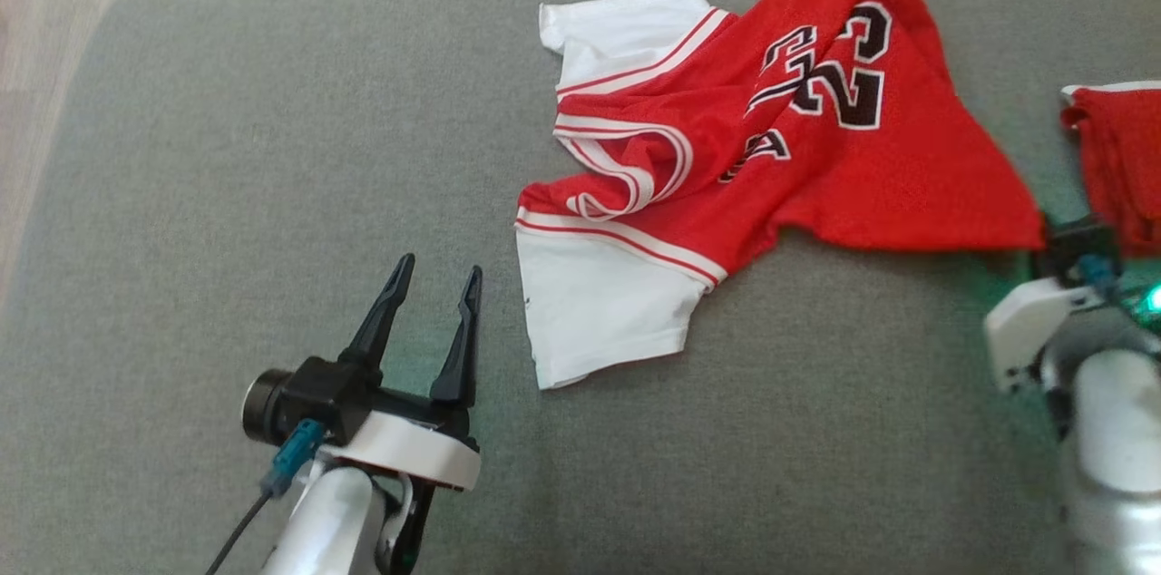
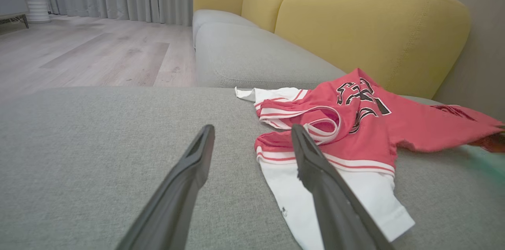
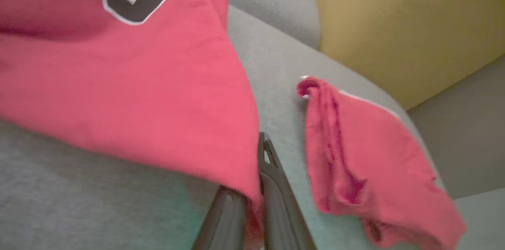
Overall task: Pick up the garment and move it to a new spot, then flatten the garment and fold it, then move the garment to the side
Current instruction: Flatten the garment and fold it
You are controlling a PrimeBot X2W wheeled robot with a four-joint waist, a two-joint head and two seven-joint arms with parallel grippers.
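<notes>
The garment [image 1: 753, 149] is a red and white jersey with a black "23", lying crumpled on the grey sofa seat [image 1: 272, 194]. Its right corner is drawn out to a point at my right gripper [image 1: 1057, 239], which is shut on that corner. In the right wrist view the red cloth [image 3: 130, 96] hangs pinched between the two dark fingers [image 3: 276, 187]. My left gripper [image 1: 435, 280] stands open over bare cushion, left of the white sleeve [image 1: 599, 303]. From the left wrist, the jersey [image 2: 355, 124] lies just beyond and right of the open fingertips [image 2: 252, 133].
A second red cloth [image 1: 1116, 158] lies bunched at the seat's right edge, also visible beside my right fingers [image 3: 367, 163]. Yellow backrest cushions [image 2: 367, 33] rise behind the seat. Wooden floor [image 2: 90, 53] lies off the seat's left edge.
</notes>
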